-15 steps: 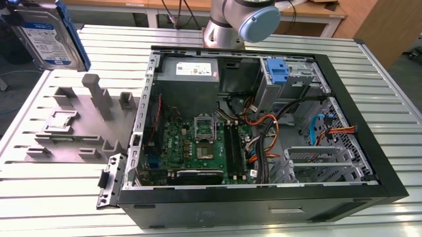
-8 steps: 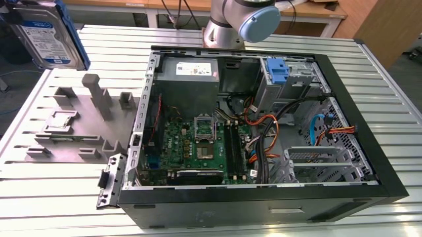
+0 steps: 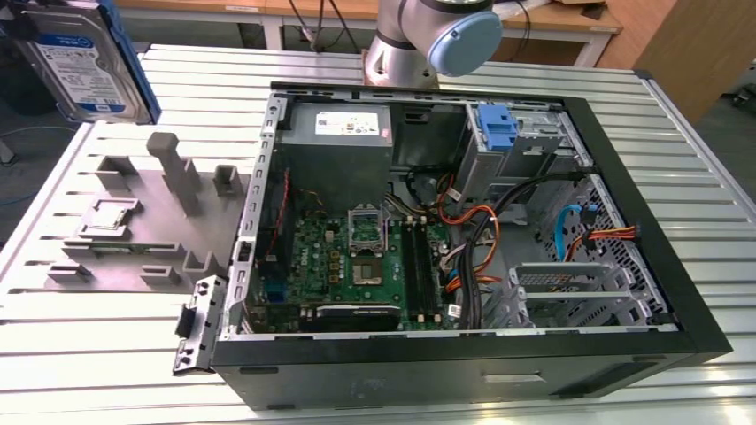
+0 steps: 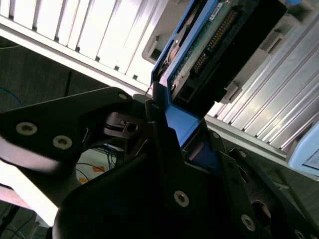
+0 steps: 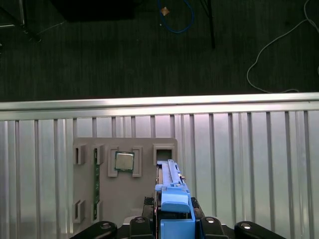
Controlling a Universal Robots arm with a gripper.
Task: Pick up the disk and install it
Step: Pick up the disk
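Observation:
The disk, a silver drive with a white-and-blue label in a blue bracket, hangs high at the exterior view's upper left, above the table edge and the grey holder. In the first wrist view it stands edge-on over the holder's slot. My gripper is shut on the bracket's end. The second wrist view shows the black fingers clamped on the blue bracket, with the drive's circuit board beyond.
A grey holder plate lies on the slatted metal table, carrying a small square chip. The open computer case fills the exterior view's right, with a metal drive cage and a blue bracket inside. The arm's base stands behind it.

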